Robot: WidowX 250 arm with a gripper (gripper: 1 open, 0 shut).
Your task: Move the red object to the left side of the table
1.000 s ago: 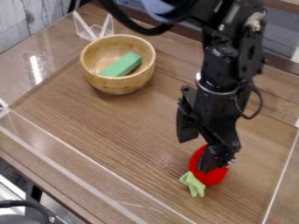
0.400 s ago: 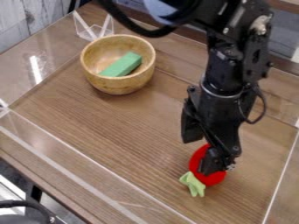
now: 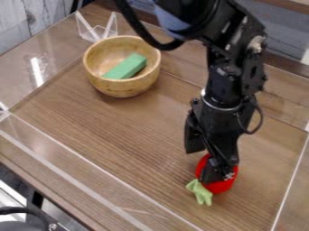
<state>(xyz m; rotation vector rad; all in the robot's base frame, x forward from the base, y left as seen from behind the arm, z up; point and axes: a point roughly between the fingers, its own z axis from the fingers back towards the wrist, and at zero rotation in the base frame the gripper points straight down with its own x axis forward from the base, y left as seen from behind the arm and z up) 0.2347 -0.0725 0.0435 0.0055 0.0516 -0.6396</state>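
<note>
Gripper (image 3: 218, 168) sunk lower over red object (image 3: 221, 178), jaws apart straddling it, no readable writing, worktop (image 3: 97, 126) bare leftward toward wooden bowl (image 3: 121, 69).

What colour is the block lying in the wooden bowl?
Green. The block lies inside the wooden bowl; the single camera view shows it clearly.

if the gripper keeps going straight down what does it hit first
Most likely the red strawberry: the open gripper points straight down right over it, jaws either side. The table lies just beneath. Whether they already touch is unclear.
</note>
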